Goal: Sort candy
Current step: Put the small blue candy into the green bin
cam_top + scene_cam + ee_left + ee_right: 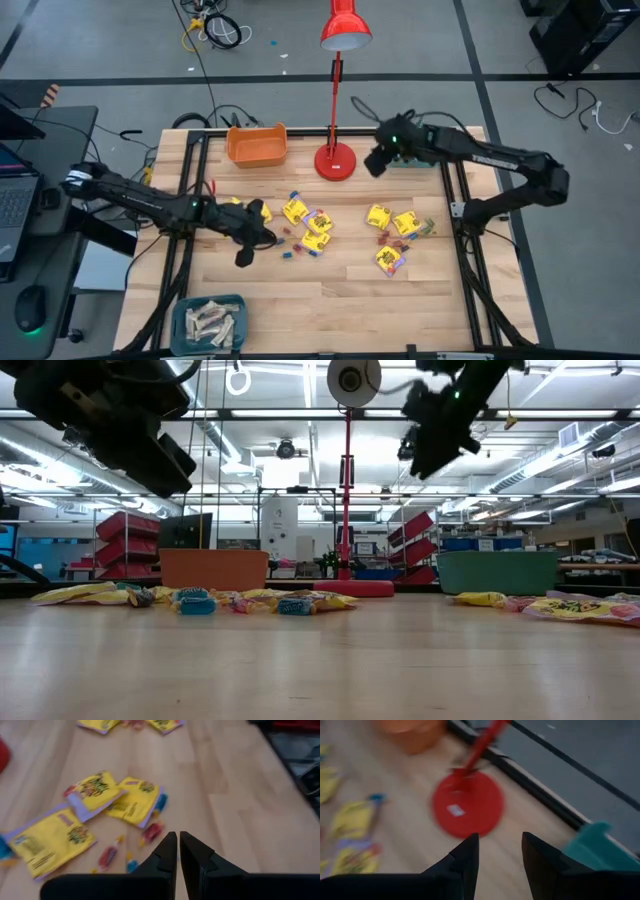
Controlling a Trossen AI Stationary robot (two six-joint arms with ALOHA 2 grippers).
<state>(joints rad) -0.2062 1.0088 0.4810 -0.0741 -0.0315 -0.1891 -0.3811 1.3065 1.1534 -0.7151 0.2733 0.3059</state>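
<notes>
Where scattered mid-table, candy (318, 233) mostly yellow dark-printed packets, tiny red, blue pieces

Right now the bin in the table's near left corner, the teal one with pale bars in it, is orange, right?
No. In the high view that bin holding the pale bars is teal. The orange bin sits at the far edge beside the red lamp.
</notes>
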